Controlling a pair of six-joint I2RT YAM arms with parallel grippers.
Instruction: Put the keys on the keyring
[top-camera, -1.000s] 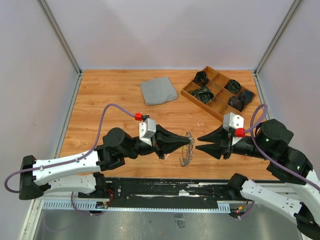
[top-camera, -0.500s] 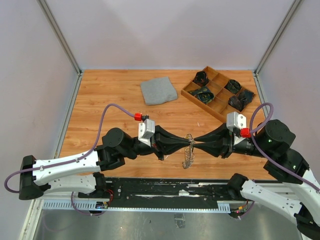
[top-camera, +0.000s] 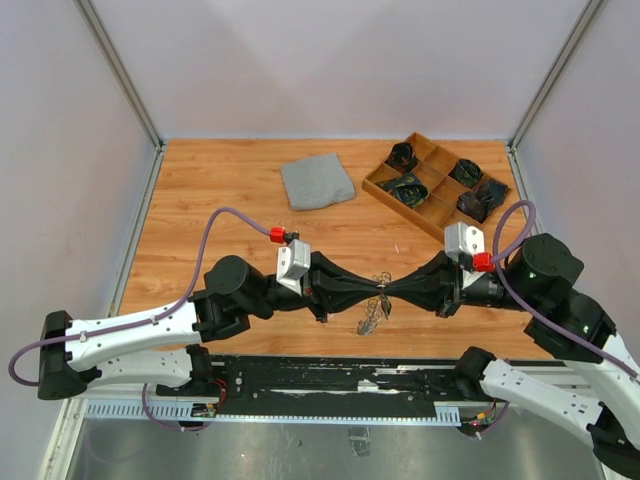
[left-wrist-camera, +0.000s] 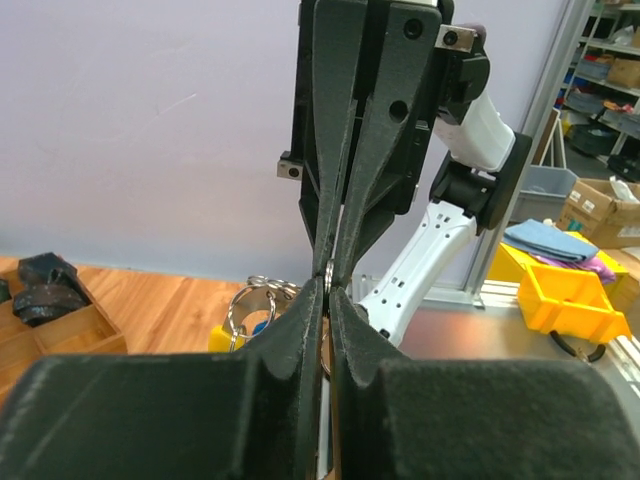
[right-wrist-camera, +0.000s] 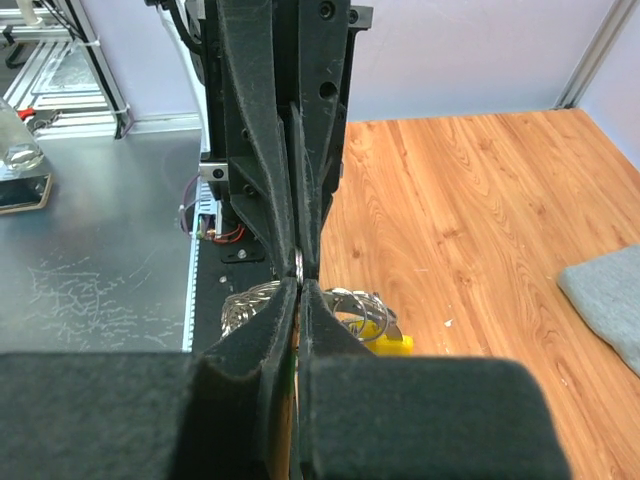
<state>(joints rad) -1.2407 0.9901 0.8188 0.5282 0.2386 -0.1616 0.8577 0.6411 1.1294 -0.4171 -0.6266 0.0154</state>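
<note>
My left gripper (top-camera: 378, 292) and right gripper (top-camera: 390, 292) meet tip to tip above the near middle of the table. Both are shut on the silvery keyring (top-camera: 371, 318), whose jagged loop hangs below the tips. In the left wrist view my left gripper (left-wrist-camera: 330, 290) pinches a thin ring edge, with the right gripper (left-wrist-camera: 333, 262) closed on it from above. Small rings (left-wrist-camera: 252, 297) hang left of it with a yellow key (left-wrist-camera: 223, 336) and a bit of a blue one. In the right wrist view my right gripper (right-wrist-camera: 298, 285) shows the same pinch, with the keyring (right-wrist-camera: 243, 303) and yellow key (right-wrist-camera: 388, 340) behind.
A folded grey cloth (top-camera: 317, 182) lies at the back middle. A wooden compartment tray (top-camera: 380, 183) with dark items stands at the back right. The black base rail (top-camera: 330, 375) runs along the near edge. White walls enclose the table.
My right gripper moved left from an open stance and closed on the keyring held by my left gripper. The hanging loop has swung lower and a little left.
</note>
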